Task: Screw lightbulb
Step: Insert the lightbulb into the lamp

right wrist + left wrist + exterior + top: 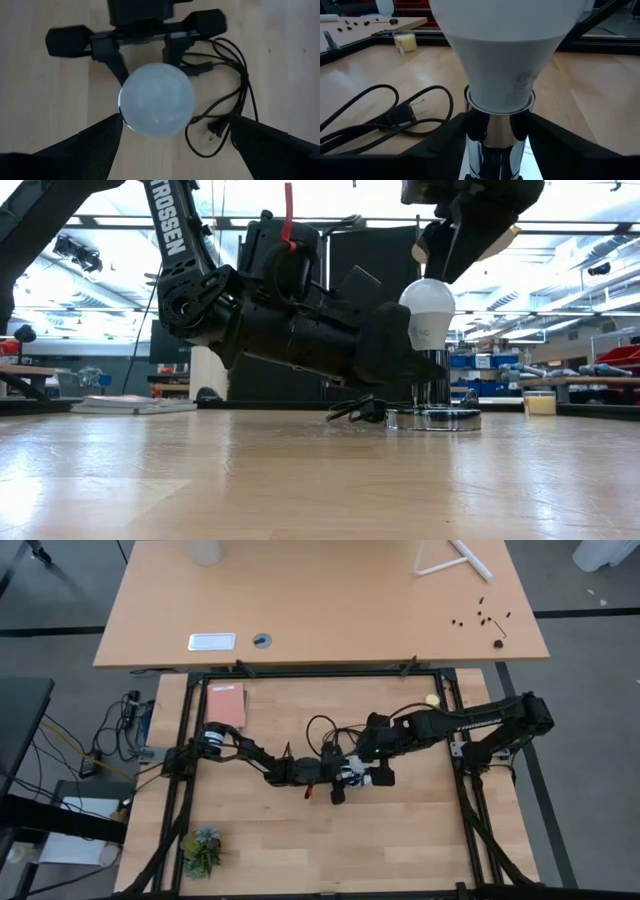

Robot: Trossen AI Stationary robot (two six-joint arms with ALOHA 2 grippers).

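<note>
Wood table (200, 480) under bright ceiling lights (250, 200).

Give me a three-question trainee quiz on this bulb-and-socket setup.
1. True or false: the lightbulb lies on its side.
2. The left pincer clamps which? A. socket B. cord C. lightbulb globe
3. Fill in: the right pincer hangs above the lightbulb, jaws ___.
Key: 1 false, it stands upright in the socket; 2 A; 3 open.
</note>
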